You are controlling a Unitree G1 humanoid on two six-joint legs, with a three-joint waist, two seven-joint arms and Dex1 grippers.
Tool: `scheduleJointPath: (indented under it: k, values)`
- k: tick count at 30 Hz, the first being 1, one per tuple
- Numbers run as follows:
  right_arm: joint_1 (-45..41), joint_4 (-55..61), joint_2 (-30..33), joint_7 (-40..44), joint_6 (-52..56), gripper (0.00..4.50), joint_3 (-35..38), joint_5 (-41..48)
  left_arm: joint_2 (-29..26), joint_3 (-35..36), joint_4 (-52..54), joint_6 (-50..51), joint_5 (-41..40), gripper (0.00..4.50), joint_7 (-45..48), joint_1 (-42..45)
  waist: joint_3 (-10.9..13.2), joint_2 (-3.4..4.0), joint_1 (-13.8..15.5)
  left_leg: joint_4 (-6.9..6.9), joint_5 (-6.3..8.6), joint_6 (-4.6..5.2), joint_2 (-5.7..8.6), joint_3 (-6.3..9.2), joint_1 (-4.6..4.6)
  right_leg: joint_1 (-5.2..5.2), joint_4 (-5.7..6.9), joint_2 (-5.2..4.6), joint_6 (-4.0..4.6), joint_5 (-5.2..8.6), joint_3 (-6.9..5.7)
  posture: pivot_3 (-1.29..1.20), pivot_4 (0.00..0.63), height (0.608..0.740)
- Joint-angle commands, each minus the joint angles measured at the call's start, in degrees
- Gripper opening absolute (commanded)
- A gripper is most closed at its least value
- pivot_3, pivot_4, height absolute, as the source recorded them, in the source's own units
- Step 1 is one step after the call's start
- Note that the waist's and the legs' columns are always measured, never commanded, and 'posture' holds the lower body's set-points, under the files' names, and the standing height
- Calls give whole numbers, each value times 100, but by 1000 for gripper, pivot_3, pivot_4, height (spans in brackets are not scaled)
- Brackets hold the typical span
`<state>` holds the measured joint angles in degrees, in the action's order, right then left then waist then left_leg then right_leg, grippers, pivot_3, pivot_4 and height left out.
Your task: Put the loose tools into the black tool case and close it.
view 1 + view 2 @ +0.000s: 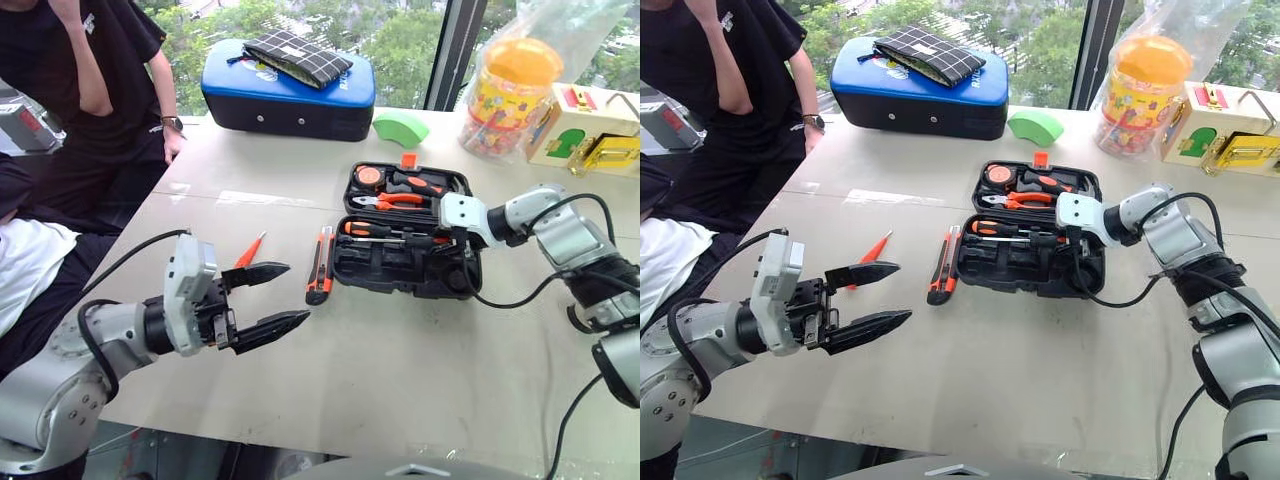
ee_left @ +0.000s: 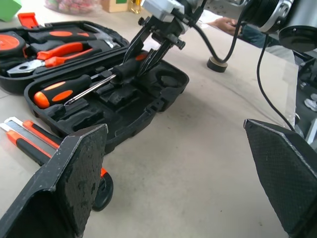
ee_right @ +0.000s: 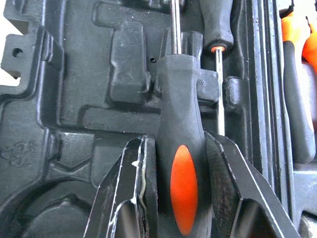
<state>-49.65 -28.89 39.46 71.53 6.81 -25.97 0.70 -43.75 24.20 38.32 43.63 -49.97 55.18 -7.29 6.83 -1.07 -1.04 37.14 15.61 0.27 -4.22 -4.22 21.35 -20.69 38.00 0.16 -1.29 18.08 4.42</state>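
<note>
The black moulded-plastic tool case (image 1: 405, 262) lies open under the right pincer (image 2: 148, 52). That pincer clamps a black-and-orange-handled screwdriver (image 3: 182, 163). An orange-and-black utility knife (image 1: 320, 264) and a slim orange screwdriver (image 1: 249, 250) lie beyond the left pincer (image 1: 268, 298).

Tools, cases and other things on the table, counted

Showing: three screwdrivers, namely one slim orange screwdriver (image 1: 250, 250) and two black-and-orange screwdrivers (image 1: 375, 229) (image 2: 130, 68); one utility knife (image 1: 320, 265); one pair of pliers (image 1: 392, 201); one tape measure (image 1: 369, 176); two cases, black tool case (image 1: 400, 272) and blue-topped case (image 1: 290, 100).
</note>
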Motion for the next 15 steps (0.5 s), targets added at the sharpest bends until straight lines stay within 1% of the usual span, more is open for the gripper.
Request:
scheduleJointPath:
  k: [1,5,15]
  values:
    - [-117,-444,44,164,-7,771,80,-267,-138,211,275,-117,-187,4500,-62,-107,0,1,6,0,3,5,2,-2,-7,4,1,-6,0,0,-1,0,150,740]
    - [-107,-489,53,328,108,771,83,-304,-192,185,288,-185,-212,4500,-134,-157,0,0,26,1,4,6,6,-2,-11,7,0,-11,0,0,-3,0,150,740]
    - [222,55,449,561,593,771,364,-246,-272,44,182,-344,-176,4500,-142,-166,1,2,64,-7,5,7,8,9,-5,7,-7,-23,2,1,-25,0,150,740]
